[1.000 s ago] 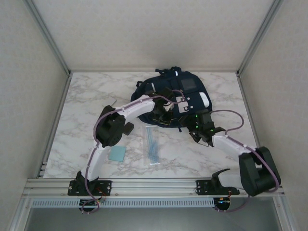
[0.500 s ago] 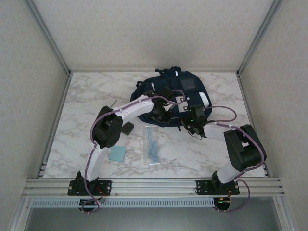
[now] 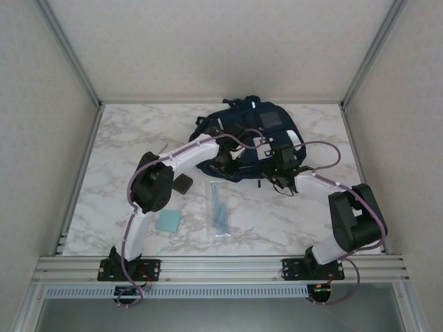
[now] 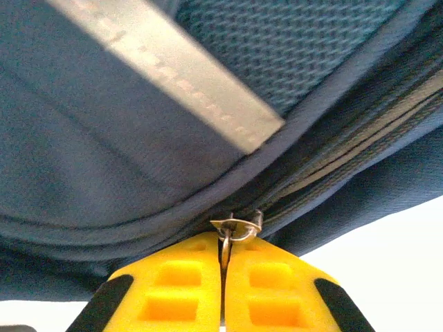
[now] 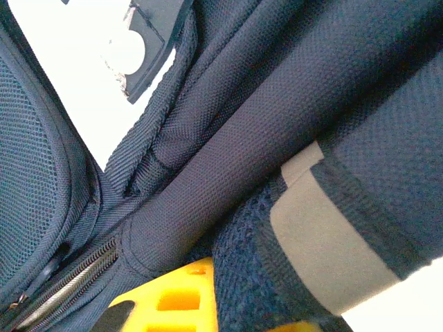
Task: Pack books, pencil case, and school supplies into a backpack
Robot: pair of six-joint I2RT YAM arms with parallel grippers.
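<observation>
1. Left gripper (image 4: 223, 243): yellow fingers (image 4: 173, 277) pressed tight together, clenched on the small metal zipper pull (image 4: 234, 227) of the large navy-blue fabric backpack with thin white stripes (image 4: 104, 159).
2. The pull sits right at the fingertips, at the low end of a grey zipper track (image 4: 360, 131) that runs up to the right along the bag seam. A grey woven strip (image 4: 180, 72) crosses the fabric above it. Its lettering is blurred and unreadable.
3. Top view: the left gripper (image 3: 227, 160) is at the near-left edge of the backpack (image 3: 243, 119), with the arm arched over from the left.
4. Right gripper (image 5: 242, 315): clamped on a fold of the backpack's navy fabric. 1 yellow finger (image 5: 181, 301) shows at the bottom, and the mesh-textured fold with a grey band (image 5: 325, 256) is wedged against it. A sliver of the other finger shows at the bottom edge.
5. Top view: the right gripper (image 3: 273, 159) is at the near-right edge of the backpack. The 2 grippers are near each other but apart.
6. The backpack lies at the far centre of the white marble-pattern table (image 3: 124, 152), grey patch (image 3: 270, 123) facing up.
7. The clear plastic packet of bluish sticks (image 3: 219, 209) lies on the table on the near side of the backpack, between the 2 arms and clear of the bag.
8. The small light-blue square pad (image 3: 168, 220) is left of the packet, just beside the left arm, not touching the packet.
9. The dark, nearly black pouch (image 3: 183, 184) is on the table beside the left arm's elbow, partly hidden, outside the backpack.
</observation>
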